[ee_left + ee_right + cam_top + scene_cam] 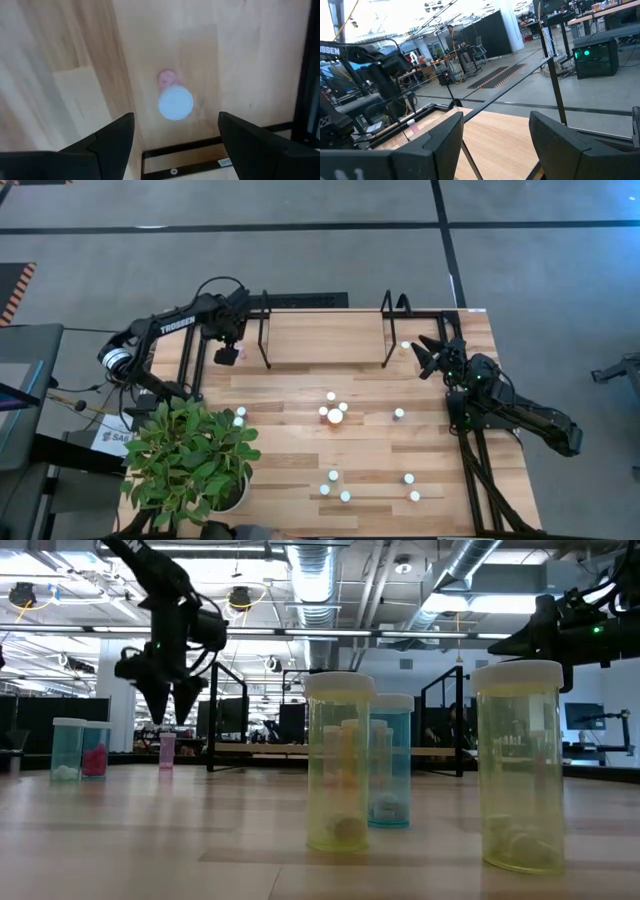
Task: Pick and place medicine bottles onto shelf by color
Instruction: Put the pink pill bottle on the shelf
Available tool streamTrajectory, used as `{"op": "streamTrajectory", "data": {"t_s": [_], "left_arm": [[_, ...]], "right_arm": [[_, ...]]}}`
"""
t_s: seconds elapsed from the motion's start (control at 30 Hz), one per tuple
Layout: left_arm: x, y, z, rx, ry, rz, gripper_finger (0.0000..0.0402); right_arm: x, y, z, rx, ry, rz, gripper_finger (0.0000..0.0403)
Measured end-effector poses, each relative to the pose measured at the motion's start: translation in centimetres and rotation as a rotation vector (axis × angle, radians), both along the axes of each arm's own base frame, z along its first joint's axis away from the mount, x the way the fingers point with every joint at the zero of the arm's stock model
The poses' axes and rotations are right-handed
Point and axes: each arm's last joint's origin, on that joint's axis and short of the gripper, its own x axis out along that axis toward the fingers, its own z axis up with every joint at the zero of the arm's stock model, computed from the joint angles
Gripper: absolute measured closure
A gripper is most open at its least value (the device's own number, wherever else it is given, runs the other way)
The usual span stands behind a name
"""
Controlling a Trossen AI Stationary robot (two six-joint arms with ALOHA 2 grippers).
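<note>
Light wood planks make up the tabletop [300, 430], which stands on a grey floor marked with dark lines; a leafy potted plant [190, 455] sits at its near left corner. At the far edge stands the shelf [325, 335], a pale board in a black bar frame with two upright end loops. Its board looks bare.

Most of the medicine bottles [335, 412] stand scattered over the middle and near part of the table, seen from above as pale caps. One pink bottle [174, 100] stands apart by the shelf's left end. The left gripper [227, 352] hangs right above it, fingers [107, 137] spread wide and empty, with the white cap lying between them in the wrist view. The right gripper [432, 355] is poised off the shelf's right end, also open and holding nothing; a single bottle [405, 345] stands close by it.

The step in hand appears to be picking up the pink bottle. To do it well, the left arm should descend straight, keeping the cap centred, and close on the body below the cap so the bottle stays upright.

White lettering on the left arm [170, 320] reads "TROSSEN". Nothing legible shows on the bottles.
</note>
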Motion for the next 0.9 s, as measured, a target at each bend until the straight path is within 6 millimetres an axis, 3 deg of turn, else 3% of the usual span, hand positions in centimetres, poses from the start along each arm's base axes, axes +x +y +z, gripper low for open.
{"op": "streamTrajectory", "data": {"t_s": [0.23,0.9], "left_arm": [[-0.3,-0.3,-2.1,-0.005,-0.035,0.019,0.0129],[-0.7,-0.5,-3.1,0.031,0.018,0.031,0.0142]], "right_arm": [[0.0,0.0,0.0,0.000,0.000,0.000,0.0154],[0.0,0.0,0.0,0.000,0.000,0.000,0.0154]]}}
